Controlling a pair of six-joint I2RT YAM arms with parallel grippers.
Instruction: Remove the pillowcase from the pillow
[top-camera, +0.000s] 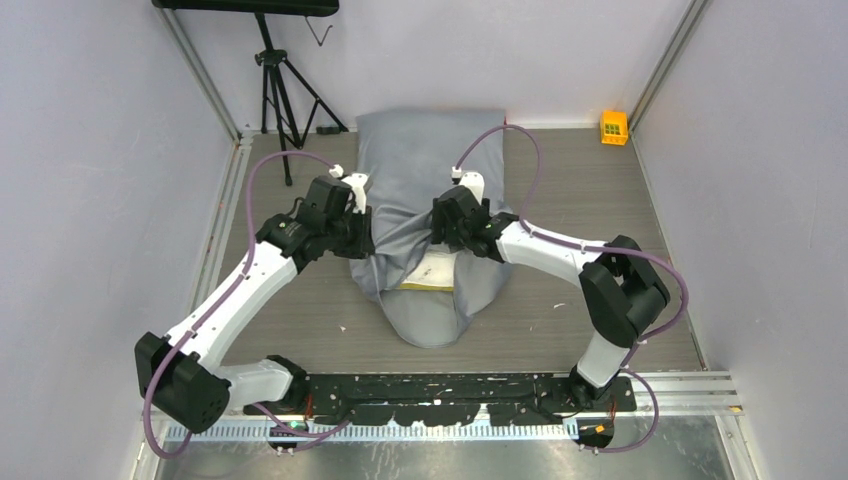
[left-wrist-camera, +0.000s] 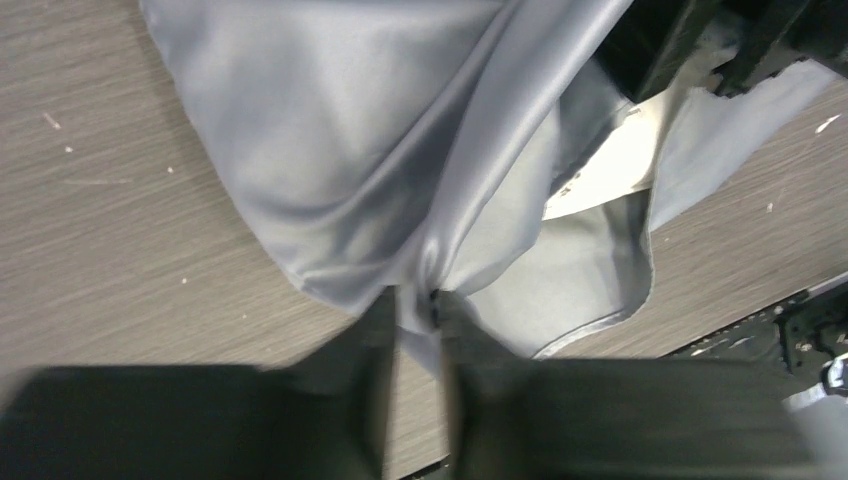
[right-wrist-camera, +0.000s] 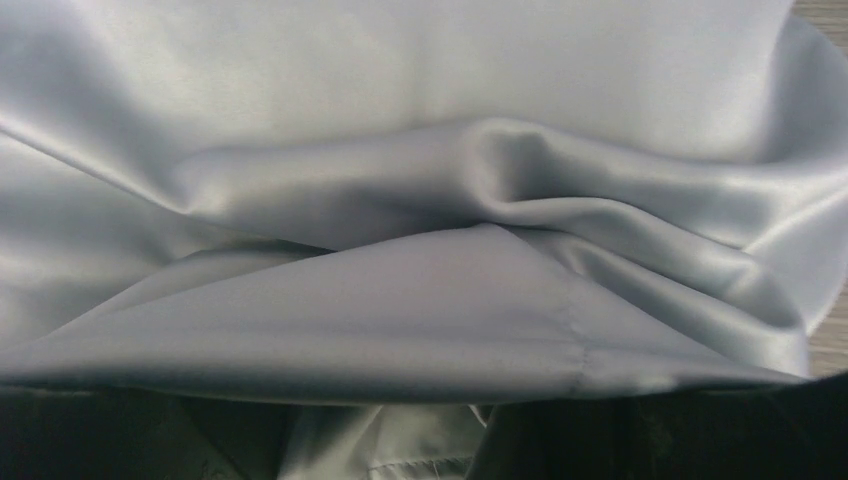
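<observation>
The grey-blue pillowcase (top-camera: 425, 165) lies along the middle of the table, and its near end spreads open toward the arms. The pillow (top-camera: 430, 270) shows through the opening as a white patch with a yellow edge, and as a white patch in the left wrist view (left-wrist-camera: 610, 165). My left gripper (top-camera: 368, 238) is shut on a bunched fold at the pillowcase's left side (left-wrist-camera: 418, 305). My right gripper (top-camera: 440, 232) is at the right side of the opening. Pillowcase fabric (right-wrist-camera: 400, 200) drapes over its fingers and hides the tips, with a wide gap between them (right-wrist-camera: 385, 440).
A black tripod (top-camera: 275, 80) stands at the back left. A small orange block (top-camera: 613, 126) sits at the back right corner. Pale walls close in both sides. The black base rail (top-camera: 450, 390) runs along the near edge.
</observation>
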